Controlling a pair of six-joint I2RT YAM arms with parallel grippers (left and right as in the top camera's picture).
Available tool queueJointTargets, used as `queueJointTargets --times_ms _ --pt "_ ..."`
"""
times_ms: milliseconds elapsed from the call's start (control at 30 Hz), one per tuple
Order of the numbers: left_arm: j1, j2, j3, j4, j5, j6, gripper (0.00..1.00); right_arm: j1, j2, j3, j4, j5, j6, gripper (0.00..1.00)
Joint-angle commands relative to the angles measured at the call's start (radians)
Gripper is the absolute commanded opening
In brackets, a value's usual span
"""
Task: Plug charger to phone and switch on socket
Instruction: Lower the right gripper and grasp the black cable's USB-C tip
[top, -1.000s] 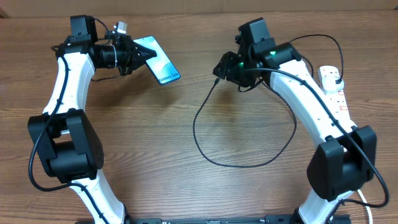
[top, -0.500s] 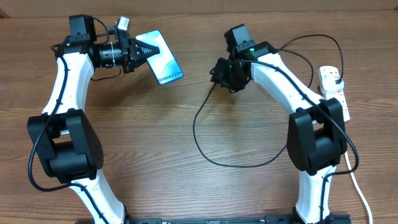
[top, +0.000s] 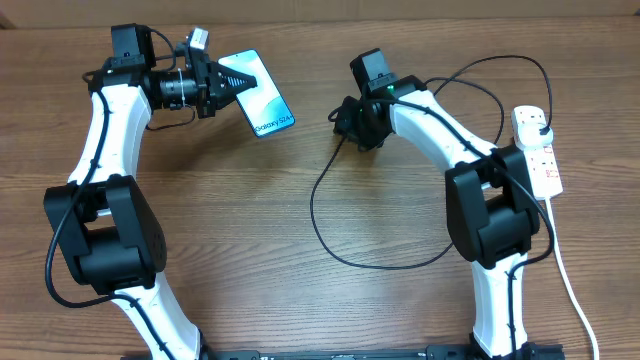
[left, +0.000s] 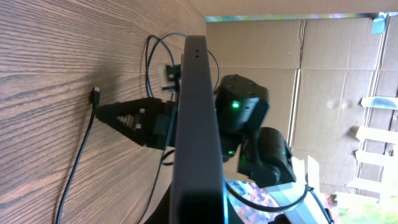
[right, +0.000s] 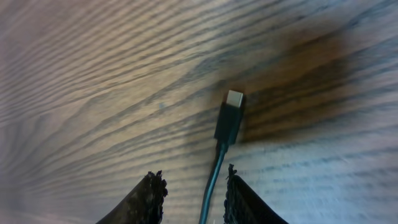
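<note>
Table (top: 230, 220) bare centre-left; charger (top: 311, 205) loop lies across centre-right.

A wooden table (top: 250, 210) with cardboard boxes (left: 323, 74) standing beyond it.

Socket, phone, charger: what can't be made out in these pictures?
Socket switch position: too small in the overhead view.
Phone screen: seen edge-on in the left wrist view, face hidden.
Charger cable behind its tip: cut off by the right wrist view's bottom edge.
</note>
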Motion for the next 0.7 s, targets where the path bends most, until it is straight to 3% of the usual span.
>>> queueJointTargets --times_ms 0,167,467,533,667 --pt "0.010 -0.021 0.022 0.000 0.030 0.008 0.04 0.013 0.027 0.028 0.019 0.012 0.031 0.34" --pt "0.010 -0.021 0.022 0.000 0.030 0.008 0.04 0.014 0.064 0.028 0.027 0.016 0.055 0.33" --pt "0.010 -0.021 0.022 0.000 0.030 0.008 0.04 0.014 0.076 0.028 -0.003 0.091 0.049 0.15" --pt "0.010 -0.021 0.022 0.000 0.030 0.008 0.04 0.014 0.076 0.028 -0.013 0.089 0.016 0.04" --pt "0.010 -0.021 0.022 -0.003 0.030 0.008 0.04 0.018 0.076 0.028 -0.045 0.066 -0.138 0.04"
